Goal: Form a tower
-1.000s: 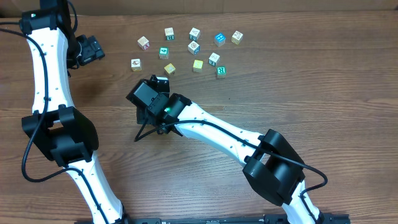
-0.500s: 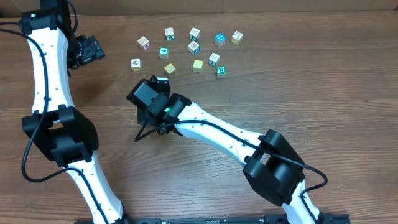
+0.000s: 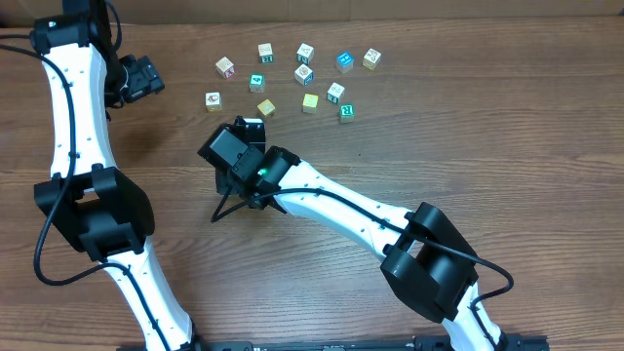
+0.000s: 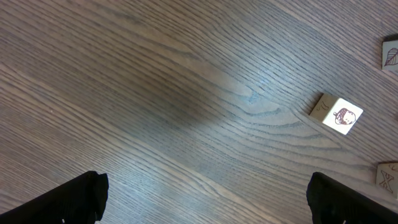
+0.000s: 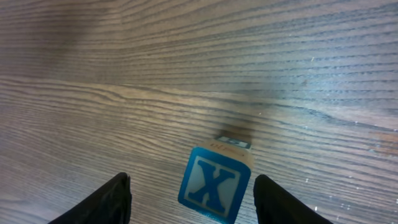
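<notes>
In the right wrist view a cube with a blue X on a pale face tops the tower (image 5: pixel 214 185); the edge of a second cube shows just beneath it. My right gripper (image 5: pixel 191 198) is open around that top cube, with a gap at each finger. From overhead the right gripper (image 3: pixel 237 148) covers the tower. My left gripper (image 4: pixel 205 202) is open over bare wood, and sits at the far left of the table (image 3: pixel 146 78).
Several loose letter cubes lie at the back of the table, among them a yellow-green one (image 3: pixel 310 101), a blue one (image 3: pixel 344 61) and a white one (image 3: pixel 213 100). A cube with a doll's face (image 4: pixel 339 114) lies right of my left gripper.
</notes>
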{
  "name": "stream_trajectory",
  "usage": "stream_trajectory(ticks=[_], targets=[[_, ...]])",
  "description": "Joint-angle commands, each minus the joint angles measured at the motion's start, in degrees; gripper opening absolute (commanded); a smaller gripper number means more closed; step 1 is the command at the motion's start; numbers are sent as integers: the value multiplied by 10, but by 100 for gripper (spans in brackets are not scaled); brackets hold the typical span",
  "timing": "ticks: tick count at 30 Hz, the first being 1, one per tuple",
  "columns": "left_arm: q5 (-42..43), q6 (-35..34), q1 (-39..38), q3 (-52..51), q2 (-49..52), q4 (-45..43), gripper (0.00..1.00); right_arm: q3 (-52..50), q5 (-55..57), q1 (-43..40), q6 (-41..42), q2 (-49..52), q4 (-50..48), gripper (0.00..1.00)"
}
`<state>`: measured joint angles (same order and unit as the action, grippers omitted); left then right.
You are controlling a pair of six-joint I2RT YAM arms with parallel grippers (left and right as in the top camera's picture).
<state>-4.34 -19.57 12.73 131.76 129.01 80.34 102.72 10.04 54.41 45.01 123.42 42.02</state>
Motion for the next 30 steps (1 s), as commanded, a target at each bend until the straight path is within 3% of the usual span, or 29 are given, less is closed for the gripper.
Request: stream_trajectory(ticks=[1,15,30], targets=[[-1,-6,-5,7,-3,0,100,-3,31,-2,-5,10,-3,65],[-1,-6,-5,7,-3,0,100,-4,40,-2,-5,14,-13,76],[-1,-6,-5,7,-4,0,100,-4,19,-2,-6,42,-36,78]])
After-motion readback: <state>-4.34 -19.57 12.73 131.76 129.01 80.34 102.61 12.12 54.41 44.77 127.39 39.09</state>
